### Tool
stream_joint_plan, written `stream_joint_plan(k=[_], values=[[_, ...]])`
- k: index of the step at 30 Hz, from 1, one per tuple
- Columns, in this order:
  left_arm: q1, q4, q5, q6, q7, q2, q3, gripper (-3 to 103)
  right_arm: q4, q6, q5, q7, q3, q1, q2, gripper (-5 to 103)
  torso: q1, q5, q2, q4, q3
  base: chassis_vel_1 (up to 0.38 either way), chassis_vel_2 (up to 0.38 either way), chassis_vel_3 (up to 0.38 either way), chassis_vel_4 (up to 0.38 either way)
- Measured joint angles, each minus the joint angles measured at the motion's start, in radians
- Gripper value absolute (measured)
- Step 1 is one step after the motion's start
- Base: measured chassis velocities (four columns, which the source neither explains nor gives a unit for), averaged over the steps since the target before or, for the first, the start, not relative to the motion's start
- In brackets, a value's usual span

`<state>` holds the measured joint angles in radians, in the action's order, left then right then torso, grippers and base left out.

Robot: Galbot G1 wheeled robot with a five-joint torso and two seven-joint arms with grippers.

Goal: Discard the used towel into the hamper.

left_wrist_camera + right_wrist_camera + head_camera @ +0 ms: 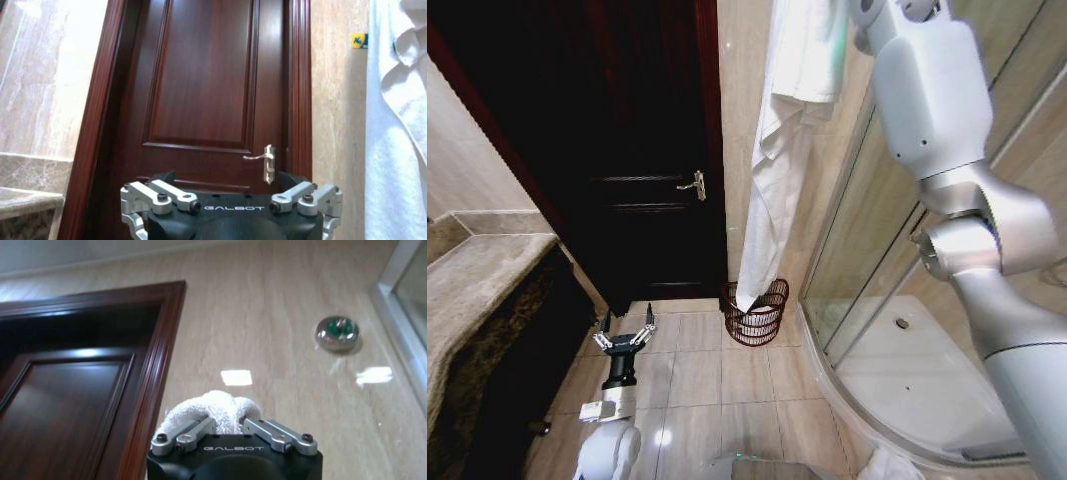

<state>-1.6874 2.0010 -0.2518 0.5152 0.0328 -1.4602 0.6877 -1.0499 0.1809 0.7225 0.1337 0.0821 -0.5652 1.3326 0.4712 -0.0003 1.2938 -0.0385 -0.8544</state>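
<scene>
— Two grippers: the left gripper [625, 338] idles low over the floor tiles [727, 375], jaws spread and empty, on the door side of the hamper [756, 313].

— And the right gripper [233, 432]?

— High above the hamper, jaws clamped on a fold of the towel [782, 150]. The tail seems to reach the hamper's rim, though I can't be sure. I'd lower straight down so it pools inside, then release.

— Any writing?

— "GALBOT" on both gripper bodies. Beyond the hamper, the door [207, 90]; beside it a yellow wall sticker [359, 40], unreadable.

Picture's top edge cuts off towel [777, 150].
</scene>
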Motion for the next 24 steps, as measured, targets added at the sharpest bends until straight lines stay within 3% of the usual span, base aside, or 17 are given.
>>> stream_joint_plan(k=[13, 24], values=[[-0.001, -0.015, 0.007, 0.014, 0.000, -0.001, -0.005, 100, -0.201, -0.021, 0.012, 0.042, 0.045, 0.282, -0.109, 4, 0.000, 0.0004, 0.000, 0.0003, 0.000, 0.000, 0.000, 0.000, 0.000], [-0.003, -0.024, 0.023, 0.016, 0.001, -0.016, -0.007, 100, -0.317, -0.044, -0.001, 0.054, 0.053, 0.528, -0.149, 4, 0.000, 0.0004, 0.000, 0.0001, 0.000, 0.000, 0.000, 0.000, 0.000]])
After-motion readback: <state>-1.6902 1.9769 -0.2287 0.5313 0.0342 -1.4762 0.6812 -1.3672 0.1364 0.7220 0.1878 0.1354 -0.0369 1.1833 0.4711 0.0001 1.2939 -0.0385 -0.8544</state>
